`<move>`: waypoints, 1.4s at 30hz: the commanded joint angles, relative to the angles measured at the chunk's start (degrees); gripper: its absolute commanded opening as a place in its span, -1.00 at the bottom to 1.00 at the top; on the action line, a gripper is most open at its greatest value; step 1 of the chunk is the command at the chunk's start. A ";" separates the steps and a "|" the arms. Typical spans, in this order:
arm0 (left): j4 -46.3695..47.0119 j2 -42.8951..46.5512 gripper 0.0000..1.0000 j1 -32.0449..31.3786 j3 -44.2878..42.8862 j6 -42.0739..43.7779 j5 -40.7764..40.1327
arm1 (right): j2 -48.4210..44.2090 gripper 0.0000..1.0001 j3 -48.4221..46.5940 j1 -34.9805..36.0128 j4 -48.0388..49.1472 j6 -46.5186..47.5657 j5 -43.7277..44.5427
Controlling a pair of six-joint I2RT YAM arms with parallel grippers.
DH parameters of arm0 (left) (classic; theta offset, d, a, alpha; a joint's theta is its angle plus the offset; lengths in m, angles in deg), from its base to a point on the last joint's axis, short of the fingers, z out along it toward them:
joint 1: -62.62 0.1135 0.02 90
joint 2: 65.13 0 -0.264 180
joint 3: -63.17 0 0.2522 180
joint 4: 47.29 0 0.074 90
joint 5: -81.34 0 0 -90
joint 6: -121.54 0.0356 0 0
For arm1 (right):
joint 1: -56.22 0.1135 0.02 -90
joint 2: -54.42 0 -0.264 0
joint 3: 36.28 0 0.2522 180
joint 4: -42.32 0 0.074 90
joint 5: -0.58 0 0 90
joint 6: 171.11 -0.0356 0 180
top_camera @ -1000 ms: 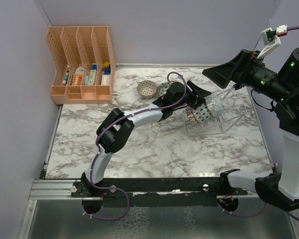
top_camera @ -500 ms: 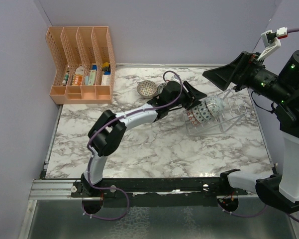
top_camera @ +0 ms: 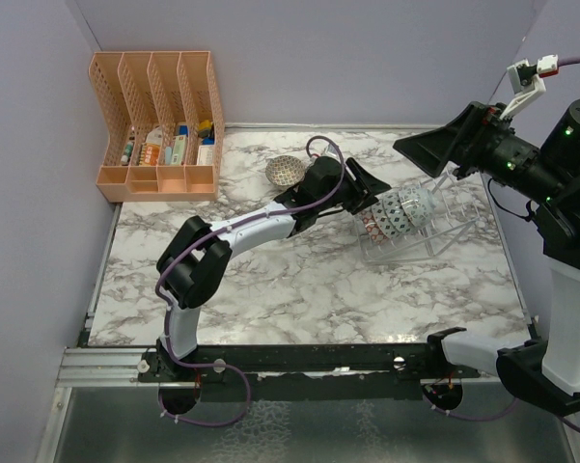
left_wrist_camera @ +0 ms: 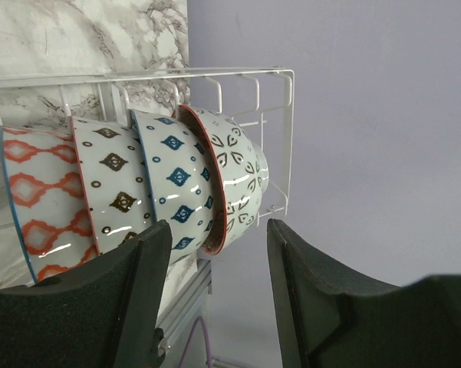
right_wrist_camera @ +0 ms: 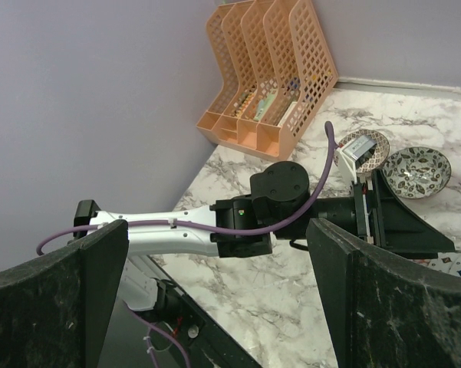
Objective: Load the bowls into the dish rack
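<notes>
- Orange slotted organizer [top_camera: 159, 125]: far left corner of the marble counter [top_camera: 299, 280].
- Two loose bowls [right_wrist_camera: 419, 167]: side by side near the counter's far edge, about midway along it.
- Left gripper [left_wrist_camera: 220, 230]: jaws apart, empty, just beside the rack's left end.
- Dish rack [top_camera: 454, 224]: clear, toward the far right corner; four bowls [left_wrist_camera: 123, 184] stand on edge inside, nested in a row.
- Right gripper [right_wrist_camera: 218, 226]: raised over the rack, jaws wide, holding nothing.

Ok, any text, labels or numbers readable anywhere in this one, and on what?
No text can be read.
Packets in the orange organizer: printed, but too small and blurred.
Bowls in the rack: patterns only, no words.
</notes>
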 commanded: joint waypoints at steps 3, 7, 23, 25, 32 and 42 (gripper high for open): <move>-1.01 1.87 0.11 0.51 0.76 2.33 -2.04 | -0.79 0.99 0.07 -0.22 1.62 -0.48 -1.25; -3.95 3.02 0.12 3.00 0.37 6.21 -3.79 | -0.55 0.99 -0.75 -0.22 0.85 0.09 -0.89; -40.49 -9.14 0.44 12.17 -25.06 48.31 -11.20 | 2.64 0.99 -5.37 -0.22 -0.68 1.82 -3.72; -43.77 -11.20 0.46 12.30 -28.58 53.83 -14.13 | 3.24 0.99 -6.16 -0.22 -0.98 2.06 -4.28; -47.79 -15.31 0.50 13.58 -31.99 65.11 -22.04 | 4.46 0.99 -6.11 -0.22 -1.43 2.94 -6.01; -38.47 -12.48 0.44 19.57 -22.12 76.75 -9.89 | 3.97 0.99 -4.35 -0.22 -1.65 3.18 -4.55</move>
